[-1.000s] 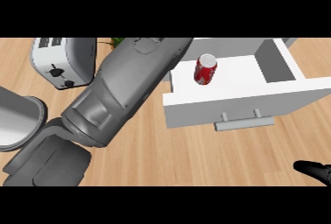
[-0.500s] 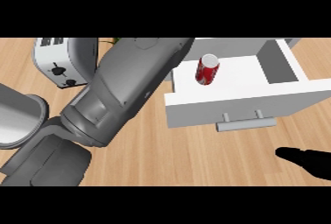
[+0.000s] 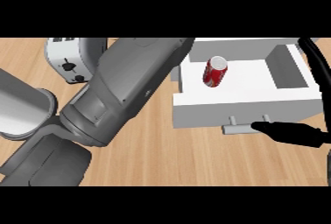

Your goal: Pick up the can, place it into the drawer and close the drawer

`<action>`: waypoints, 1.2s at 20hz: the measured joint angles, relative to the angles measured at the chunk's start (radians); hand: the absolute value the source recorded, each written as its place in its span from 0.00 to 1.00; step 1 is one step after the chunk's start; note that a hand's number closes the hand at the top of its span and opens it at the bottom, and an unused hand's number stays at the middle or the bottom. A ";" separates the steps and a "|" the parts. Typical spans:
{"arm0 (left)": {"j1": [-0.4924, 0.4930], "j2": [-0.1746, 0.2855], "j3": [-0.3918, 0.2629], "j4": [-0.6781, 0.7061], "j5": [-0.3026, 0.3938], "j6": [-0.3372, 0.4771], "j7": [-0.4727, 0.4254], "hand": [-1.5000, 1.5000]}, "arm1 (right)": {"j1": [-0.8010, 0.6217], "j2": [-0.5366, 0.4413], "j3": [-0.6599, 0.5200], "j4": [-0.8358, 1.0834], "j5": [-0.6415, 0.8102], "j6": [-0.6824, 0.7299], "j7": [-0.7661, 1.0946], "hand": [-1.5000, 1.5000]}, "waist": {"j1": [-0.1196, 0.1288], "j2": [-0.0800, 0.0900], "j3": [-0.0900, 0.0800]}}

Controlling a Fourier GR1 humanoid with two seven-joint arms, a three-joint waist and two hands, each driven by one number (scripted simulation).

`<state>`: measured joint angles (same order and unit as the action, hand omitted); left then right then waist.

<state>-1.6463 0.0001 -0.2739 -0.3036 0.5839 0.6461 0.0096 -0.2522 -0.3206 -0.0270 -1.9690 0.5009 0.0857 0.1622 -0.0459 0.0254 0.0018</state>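
Note:
A red can point(image 3: 215, 72) stands upright inside the open white drawer point(image 3: 284, 94), toward its back left. My right hand point(image 3: 292, 133) comes in from the right edge with its fingers stretched out to the left. Its fingertips point(image 3: 257, 127) are at the drawer's front, right beside the grey handle point(image 3: 238, 129). It holds nothing. My left forearm point(image 3: 123, 96) runs diagonally from the lower left up to the top of the view, just left of the drawer. Its hand is out of sight past the top edge.
A white toaster point(image 3: 70, 61) stands at the back left, partly behind the left forearm. A grey rounded object point(image 3: 22, 109) sits at the left edge. A thin black strip point(image 3: 318, 65) crosses the drawer's right side. Bare wooden counter point(image 3: 194, 162) lies in front of the drawer.
My right hand has moved up and left from the lower right corner to the drawer's front by the handle. The can, the drawer and the left arm have stayed put.

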 measured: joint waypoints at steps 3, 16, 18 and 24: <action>-0.001 0.000 -0.003 0.015 -0.005 -0.003 -0.006 0.00 | -0.043 0.002 0.048 0.101 0.090 -0.031 -0.033 0.00 | 0.012 -0.002 0.000; 0.039 0.043 0.022 -0.007 -0.027 -0.061 -0.005 0.00 | -0.246 0.064 0.150 0.637 0.399 -0.253 -0.170 0.00 | 0.059 -0.014 -0.001; 0.030 0.052 0.023 -0.011 -0.035 -0.057 0.009 0.00 | -0.298 0.087 0.145 0.740 0.429 -0.307 -0.185 0.00 | 0.066 -0.013 -0.001; 0.074 0.095 0.018 -0.059 -0.055 -0.064 0.036 0.00 | -0.429 0.120 0.097 1.018 0.491 -0.469 -0.228 0.00 | 0.086 -0.016 -0.001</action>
<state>-1.5722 0.0950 -0.2562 -0.3621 0.5285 0.5820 0.0455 -0.6808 -0.2001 0.0699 -0.9511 0.9922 -0.3838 -0.0658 0.0405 0.0098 0.0007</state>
